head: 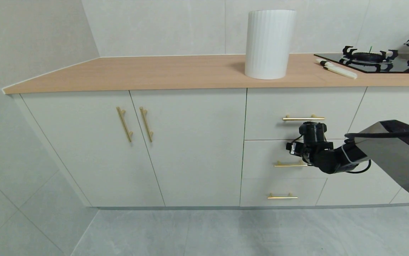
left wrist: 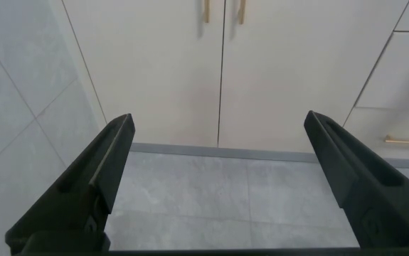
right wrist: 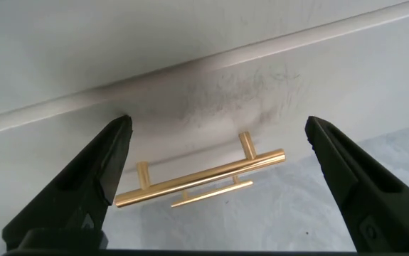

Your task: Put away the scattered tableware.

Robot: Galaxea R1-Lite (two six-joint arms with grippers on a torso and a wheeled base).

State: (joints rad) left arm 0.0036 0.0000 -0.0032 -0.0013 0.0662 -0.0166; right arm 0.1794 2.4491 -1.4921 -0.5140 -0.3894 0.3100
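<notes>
Likely best to close the spread right claw [right wrist: 216,122] on the stiff, slick drawer handle [right wrist: 200,178] at mid-bar, leaving the spread left claw [left wrist: 218,116] well off it.

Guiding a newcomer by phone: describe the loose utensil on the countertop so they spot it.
On the countertop, look to the black hob at the right. The utensil lies at its near-left corner: slim, cream, flat, unlike the tall white cylinder.
</notes>
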